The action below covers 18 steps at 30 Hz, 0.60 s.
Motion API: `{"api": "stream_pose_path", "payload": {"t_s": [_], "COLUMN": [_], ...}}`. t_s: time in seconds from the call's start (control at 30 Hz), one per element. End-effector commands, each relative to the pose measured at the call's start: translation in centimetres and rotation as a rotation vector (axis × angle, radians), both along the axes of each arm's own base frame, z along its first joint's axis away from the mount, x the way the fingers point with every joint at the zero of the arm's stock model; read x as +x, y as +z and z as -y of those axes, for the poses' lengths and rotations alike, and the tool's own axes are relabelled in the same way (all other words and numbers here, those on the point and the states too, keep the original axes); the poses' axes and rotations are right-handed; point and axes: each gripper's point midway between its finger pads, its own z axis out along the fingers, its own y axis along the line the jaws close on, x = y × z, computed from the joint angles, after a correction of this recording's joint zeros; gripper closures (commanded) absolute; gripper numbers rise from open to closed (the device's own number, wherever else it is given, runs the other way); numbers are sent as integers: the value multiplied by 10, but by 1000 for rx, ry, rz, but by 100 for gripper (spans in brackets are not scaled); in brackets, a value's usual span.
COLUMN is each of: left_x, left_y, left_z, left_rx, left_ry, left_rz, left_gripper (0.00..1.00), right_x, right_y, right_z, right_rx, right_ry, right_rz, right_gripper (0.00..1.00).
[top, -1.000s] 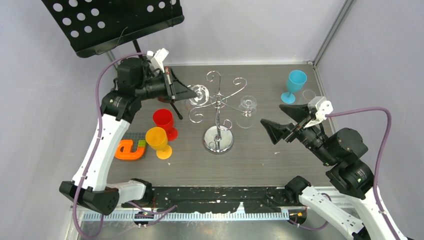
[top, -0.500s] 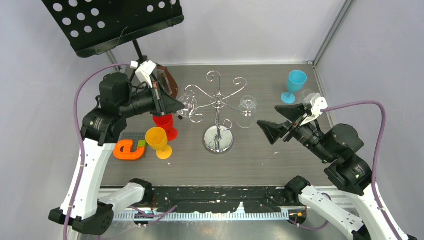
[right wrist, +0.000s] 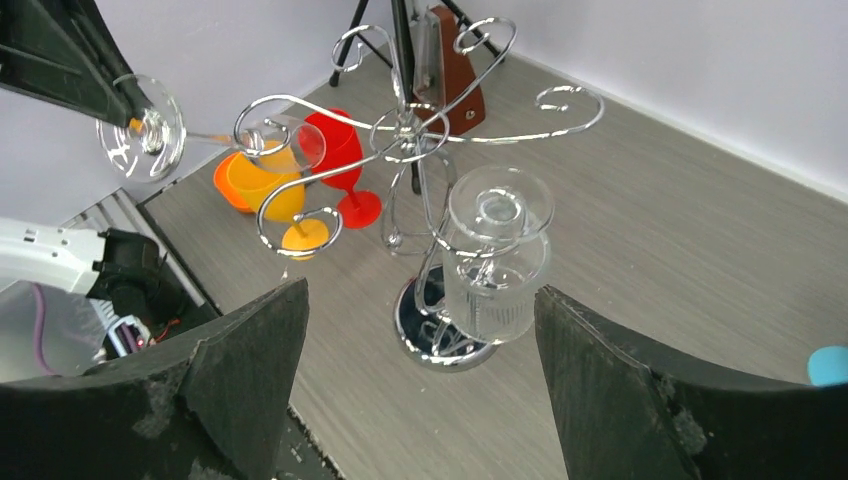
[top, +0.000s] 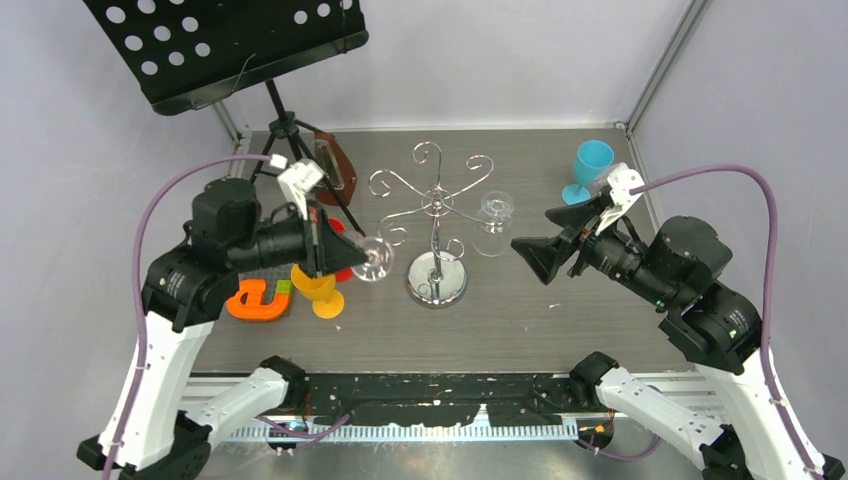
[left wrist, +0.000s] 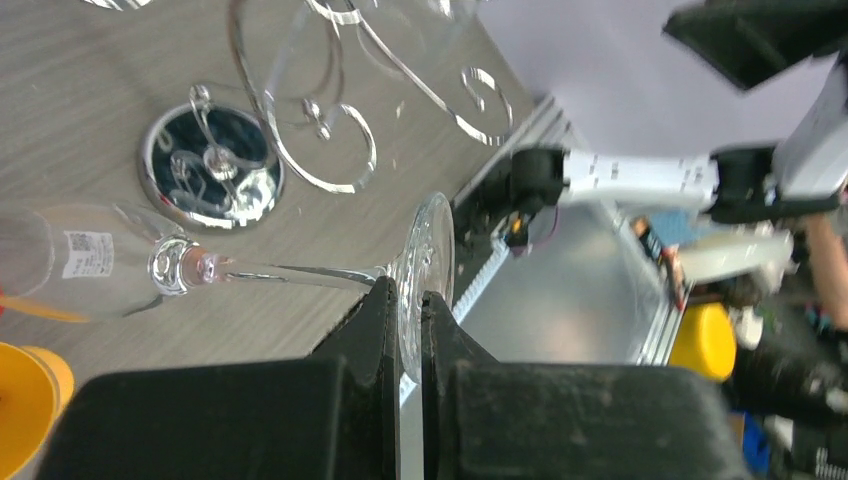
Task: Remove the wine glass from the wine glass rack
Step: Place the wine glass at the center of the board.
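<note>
Now wine glass [top: 373,261], pinched by left gripper [top: 353,258], pulled off rack [top: 437,280]; right gripper [top: 532,229] spread.

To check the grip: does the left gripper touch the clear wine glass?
Touching. Left wrist view: the left gripper pinches the clear wine glass by its foot.

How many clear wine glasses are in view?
2. A smooth glass is held by its foot in the left gripper, off the wine glass rack; a ribbed glass hangs upside down on it. Others may be hidden.
</note>
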Motion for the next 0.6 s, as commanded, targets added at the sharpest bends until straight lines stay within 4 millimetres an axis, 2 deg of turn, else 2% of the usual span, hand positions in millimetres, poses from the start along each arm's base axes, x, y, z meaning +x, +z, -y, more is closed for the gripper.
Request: {"api": "stream_pose_path", "payload": {"t_s": [0.0, 0.1, 0.2, 0.37, 0.57], "left_x": [-22, -28, -35, -50, -66], "left_y": [-8, -17, -28, -39, -38], "left_z": [3, 4, 7, 25, 39], "left_rx": [107, 138, 149, 165, 233], "left_ry": [-87, -95, -109, -183, -239], "left_rz": [76, 77, 64, 92, 186], "left_gripper": [100, 100, 100, 100, 100], "right_x": [-14, -16, -25, -40, -50], "right_y": [0, -7, -5, -11, -21], "right_z": [-2, -5, -10, -27, -37], "right_rx": [-5, -23, -20, 7, 32], "right_ry": [49, 65, 114, 220, 235], "right_rz": [-54, -108, -140, -242, -320], "right_gripper": [12, 14, 15, 16, 17]}}
